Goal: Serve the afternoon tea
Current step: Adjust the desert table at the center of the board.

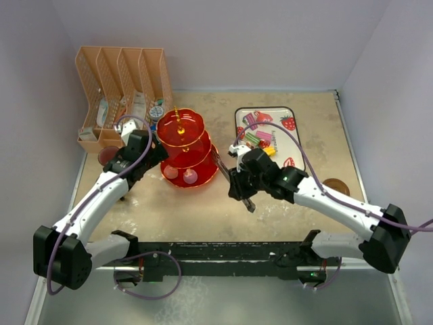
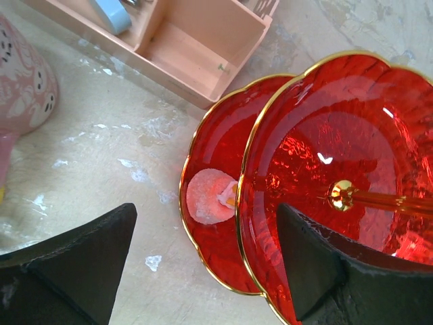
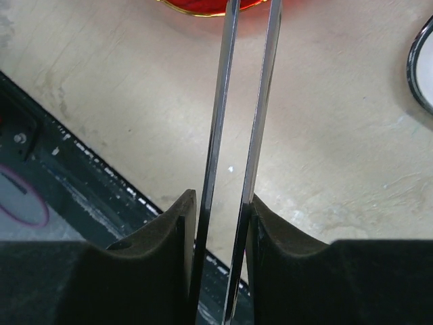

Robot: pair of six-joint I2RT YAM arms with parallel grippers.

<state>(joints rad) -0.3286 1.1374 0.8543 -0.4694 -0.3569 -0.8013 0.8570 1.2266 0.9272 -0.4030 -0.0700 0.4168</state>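
L gripper [image 2: 203, 227] jaws are spread; red three-tier stand [image 2: 318, 128] sits just ahead, partly betw. them. R gripper [image 3: 222, 203] jaws pinch metal tongs [image 3: 221, 101], which stick out fwd.

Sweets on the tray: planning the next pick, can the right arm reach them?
Probably yes. Its jaws hold the tongs, and the tray lies close by, nothing between; the tongs point at the stand, so it must turn.
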